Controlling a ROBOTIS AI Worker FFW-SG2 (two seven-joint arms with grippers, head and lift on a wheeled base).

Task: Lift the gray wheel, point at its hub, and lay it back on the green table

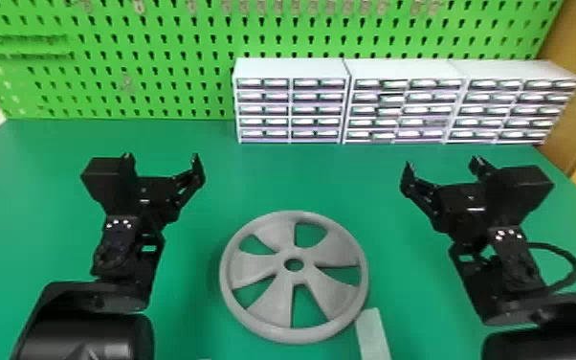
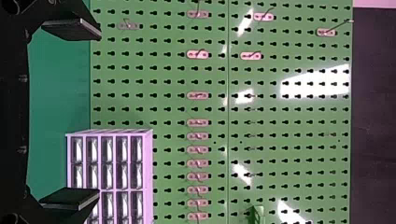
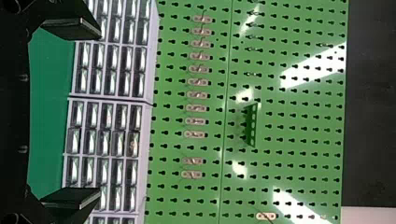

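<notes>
Low centre of frame, wheel point(image 1: 294, 277) flat!
Left gripper point(image 1: 162, 157), right gripper point(image 1: 443, 163) spread, empty: one should pinch the rim point(image 1: 294, 335) squarely, lift level (other free to point).

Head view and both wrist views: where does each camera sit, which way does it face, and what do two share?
Head view: on the head, facing forward and down at the gray wheel on the green table; left gripper and right gripper show.
Left wrist view: on left wrist, facing the green pegboard; own fingers show.
Right wrist view: on right wrist, facing the pegboard; own fingers show.
Head and right wrist views share pegboard and drawer cabinets.
</notes>
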